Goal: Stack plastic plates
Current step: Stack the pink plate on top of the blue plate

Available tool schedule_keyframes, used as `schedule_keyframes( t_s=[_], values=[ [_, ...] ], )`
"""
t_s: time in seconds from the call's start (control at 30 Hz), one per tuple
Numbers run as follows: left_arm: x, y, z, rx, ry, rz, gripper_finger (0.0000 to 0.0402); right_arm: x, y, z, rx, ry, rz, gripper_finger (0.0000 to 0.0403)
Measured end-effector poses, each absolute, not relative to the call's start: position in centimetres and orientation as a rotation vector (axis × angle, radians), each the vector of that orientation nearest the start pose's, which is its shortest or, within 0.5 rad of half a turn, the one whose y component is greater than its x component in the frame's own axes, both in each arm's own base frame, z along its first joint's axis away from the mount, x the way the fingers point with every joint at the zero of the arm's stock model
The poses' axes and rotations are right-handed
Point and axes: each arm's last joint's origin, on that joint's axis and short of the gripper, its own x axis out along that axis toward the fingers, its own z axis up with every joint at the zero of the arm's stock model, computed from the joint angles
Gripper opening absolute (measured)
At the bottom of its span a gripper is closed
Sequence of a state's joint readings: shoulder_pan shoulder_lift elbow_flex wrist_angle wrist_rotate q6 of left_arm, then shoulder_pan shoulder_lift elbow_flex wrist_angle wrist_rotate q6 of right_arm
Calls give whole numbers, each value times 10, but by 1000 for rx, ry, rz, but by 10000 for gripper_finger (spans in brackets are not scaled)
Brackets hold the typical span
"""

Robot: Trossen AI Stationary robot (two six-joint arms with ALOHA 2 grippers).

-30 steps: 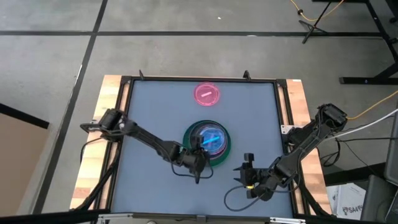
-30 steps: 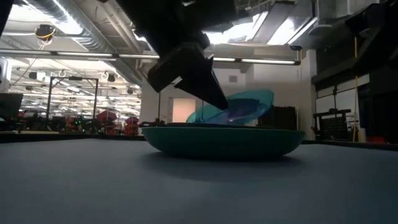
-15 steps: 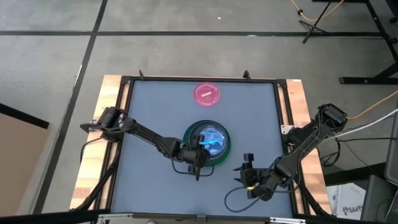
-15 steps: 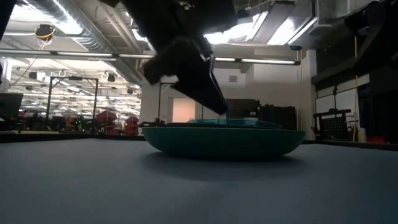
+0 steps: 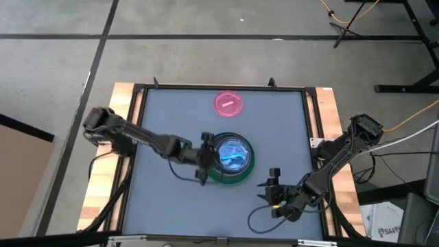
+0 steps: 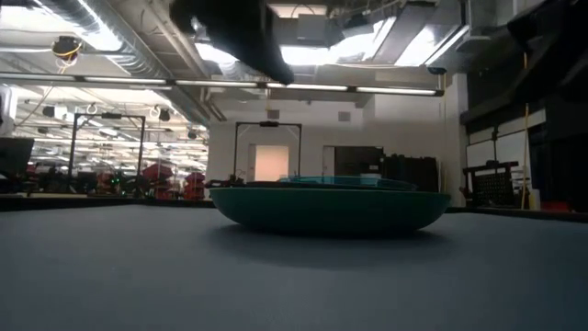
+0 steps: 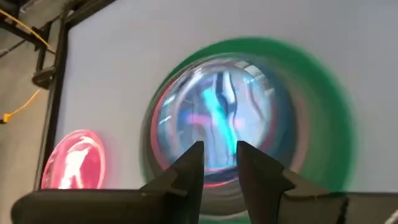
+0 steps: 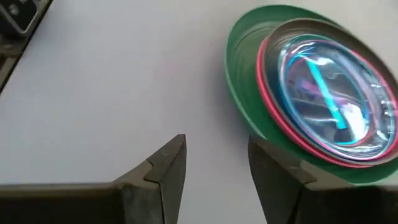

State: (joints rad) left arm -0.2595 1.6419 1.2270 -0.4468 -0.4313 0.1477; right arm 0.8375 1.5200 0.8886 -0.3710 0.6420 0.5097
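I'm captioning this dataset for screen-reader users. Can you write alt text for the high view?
Seen from above, a stack of round plastic plates, small translucent blue plate on a large dark green plate, sits mid-table. The left gripper hovers beside the stack with fingers apart and empty. One small pink plate lies alone near the far edge; the right gripper waits open.

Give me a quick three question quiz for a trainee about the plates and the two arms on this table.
1. True or false: the small pink plate sits on the stack.
2. Which plate is the stack's bottom: A green, B blue, C pink?
3. Which tool is nearer the stack?

Key:
1. False. It lies alone on the table, apart from the stack.
2. A, the green plate.
3. The left tool, open and empty at the stack's edge; the right tool waits open, farther off.
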Motion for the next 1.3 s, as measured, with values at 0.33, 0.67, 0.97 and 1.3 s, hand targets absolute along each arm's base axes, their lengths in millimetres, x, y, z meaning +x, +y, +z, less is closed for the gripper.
schedule_keyframes(
  t_s=[0.33, 0.67, 0.97, 1.3],
  values=[
    [318, 29, 218, 452, 973, 174, 88, 206, 200, 194, -216, 721, -79, 165],
    [304, 113, 205, 580, 987, 194, 88, 203, 195, 193, -195, 699, -190, 165],
    [300, 159, 172, 683, 1083, 122, 88, 202, 192, 193, -166, 666, -264, 165],
    [314, 205, 162, 836, 1126, 40, 88, 199, 186, 193, -137, 607, -385, 165]
  ],
)
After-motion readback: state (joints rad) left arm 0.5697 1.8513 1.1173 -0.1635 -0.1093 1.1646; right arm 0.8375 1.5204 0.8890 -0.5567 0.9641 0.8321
